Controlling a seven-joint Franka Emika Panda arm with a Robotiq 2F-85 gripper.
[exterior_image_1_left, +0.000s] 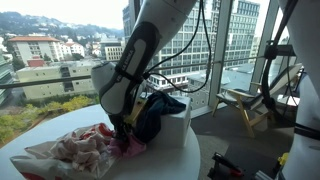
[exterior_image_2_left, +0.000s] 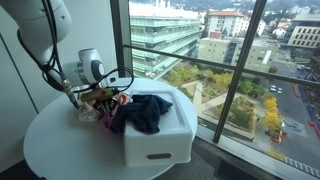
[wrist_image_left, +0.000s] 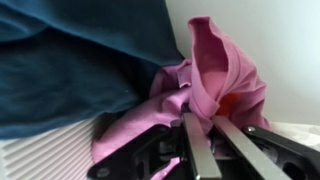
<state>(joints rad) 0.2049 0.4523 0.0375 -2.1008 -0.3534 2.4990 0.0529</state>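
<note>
My gripper (wrist_image_left: 203, 122) is shut on a fold of a pink cloth (wrist_image_left: 215, 70), which bunches up between the two fingers in the wrist view. The pink cloth (exterior_image_1_left: 131, 147) lies at the foot of a white basket (exterior_image_1_left: 180, 130) on a round white table (exterior_image_2_left: 55, 145). A dark blue cloth (wrist_image_left: 70, 60) drapes over the basket's rim right beside the pink one, and it shows in both exterior views (exterior_image_2_left: 140, 112). The gripper (exterior_image_1_left: 122, 134) points down at the basket's side; in an exterior view the gripper (exterior_image_2_left: 96, 99) sits low against the pink cloth (exterior_image_2_left: 104, 113).
A heap of light patterned cloth (exterior_image_1_left: 72, 152) lies on the table next to the pink one. Tall windows (exterior_image_2_left: 200, 60) run close behind the table. A wooden chair (exterior_image_1_left: 245, 105) and dark stands (exterior_image_1_left: 300, 90) are off to one side.
</note>
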